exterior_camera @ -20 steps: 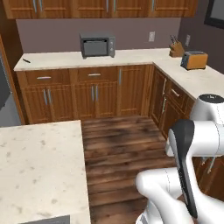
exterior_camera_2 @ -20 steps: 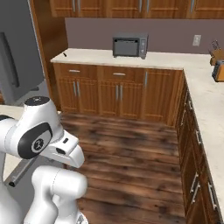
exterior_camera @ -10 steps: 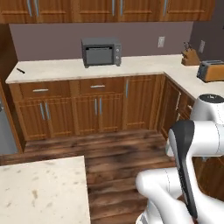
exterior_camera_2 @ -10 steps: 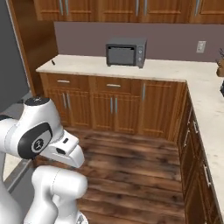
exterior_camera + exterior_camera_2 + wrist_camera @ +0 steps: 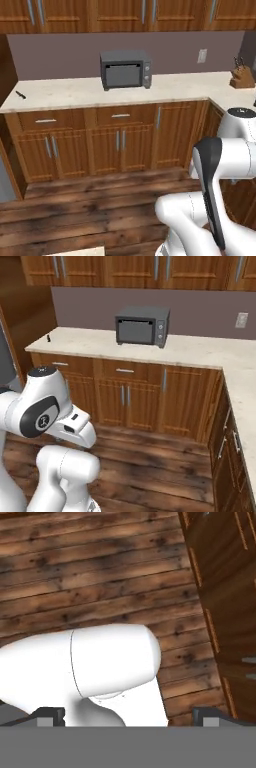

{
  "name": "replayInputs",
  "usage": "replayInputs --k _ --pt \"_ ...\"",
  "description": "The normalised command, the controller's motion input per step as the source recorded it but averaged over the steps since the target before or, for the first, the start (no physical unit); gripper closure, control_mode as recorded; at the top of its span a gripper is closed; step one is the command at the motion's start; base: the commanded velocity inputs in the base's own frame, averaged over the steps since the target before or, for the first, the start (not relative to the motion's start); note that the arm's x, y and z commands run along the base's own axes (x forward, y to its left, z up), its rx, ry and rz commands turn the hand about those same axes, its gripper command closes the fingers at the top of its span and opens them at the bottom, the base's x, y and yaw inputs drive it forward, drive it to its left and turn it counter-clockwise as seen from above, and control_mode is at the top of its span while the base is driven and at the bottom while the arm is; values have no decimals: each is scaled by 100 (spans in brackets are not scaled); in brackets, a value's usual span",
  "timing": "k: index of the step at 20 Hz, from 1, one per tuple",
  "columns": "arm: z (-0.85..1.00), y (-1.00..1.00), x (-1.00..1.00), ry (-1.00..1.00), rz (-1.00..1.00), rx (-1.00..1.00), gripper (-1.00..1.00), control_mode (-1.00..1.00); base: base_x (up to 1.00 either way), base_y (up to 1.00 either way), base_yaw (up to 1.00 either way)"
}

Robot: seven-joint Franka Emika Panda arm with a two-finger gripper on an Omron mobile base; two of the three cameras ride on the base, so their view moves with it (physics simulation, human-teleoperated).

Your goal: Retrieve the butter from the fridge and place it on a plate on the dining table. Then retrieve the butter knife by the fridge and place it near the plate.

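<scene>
— At the far left end of the wall surface, what is that dark sliver?

— That is the butter knife, small, slim and near black, lying flat on the pale speckled top close to its left edge. From the right base view it shows as a tiny dark mark at the same corner, too small to tell blade from handle.

— What sits around it?

— Nothing touches it. Well along the same top stands a grey toaster oven with a dark glass door, against the mauve wall. Farther right, near the corner, is a wooden knife block, and a white wall outlet sits above the top there. Below run brown wooden cabinets with metal handles, over a dark plank floor.

— And the end effector?

— In the hand view its two dark finger tips rise at the bottom edge, set wide apart with nothing between them: the end effector is open and empty, looking down at the floor planks beside a cabinet front.
</scene>
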Motion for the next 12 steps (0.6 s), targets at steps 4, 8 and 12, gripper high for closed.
replayInputs --k 4,8,12 --pt "0 0 0 0 0 0 -100 100 100 5 29" --pt "0 0 0 0 0 0 -100 100 100 2 39" --pt "0 0 0 0 0 0 -100 100 100 5 43"
